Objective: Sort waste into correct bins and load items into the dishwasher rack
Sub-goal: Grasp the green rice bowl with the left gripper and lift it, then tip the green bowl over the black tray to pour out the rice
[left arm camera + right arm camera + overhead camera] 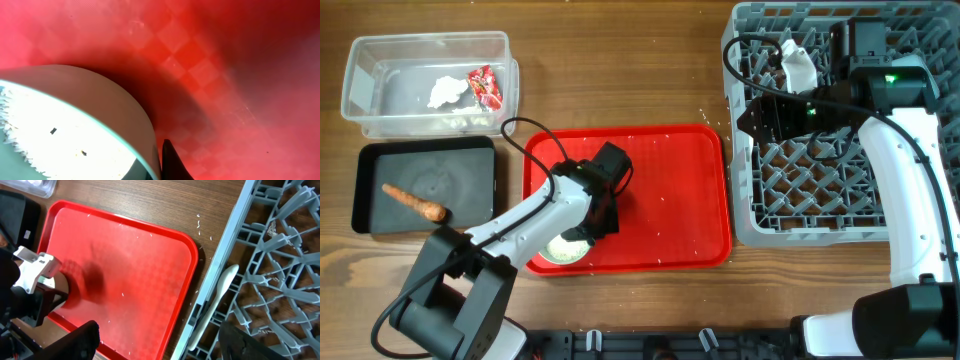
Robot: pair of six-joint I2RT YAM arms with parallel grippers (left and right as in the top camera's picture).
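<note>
Right fingers [245, 342] spread, white spoon [220, 292] between; left fingers [172, 162] closed on bowl's rim.

Right half of red tray [680, 190] open, left arm [535, 212] crossing its left, pegs [790, 170] crowding rack [810, 236].

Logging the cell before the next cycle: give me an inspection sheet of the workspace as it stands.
Surface: wooden table, rice grains scattered beside the rack and on the red tray.
Job's things: tissue and wrapper in clear tub; carrot stick in black tray; pale bowl on red tray; white spoon along the rack rim.
Clutter: nothing seen.
Grippers: left gripper closed on the bowl's rim; right gripper open above the rack edge.
Cables: left-arm cable loops over the tray; right-arm cable loops over the rack.
Surroundings: nothing seen.
</note>
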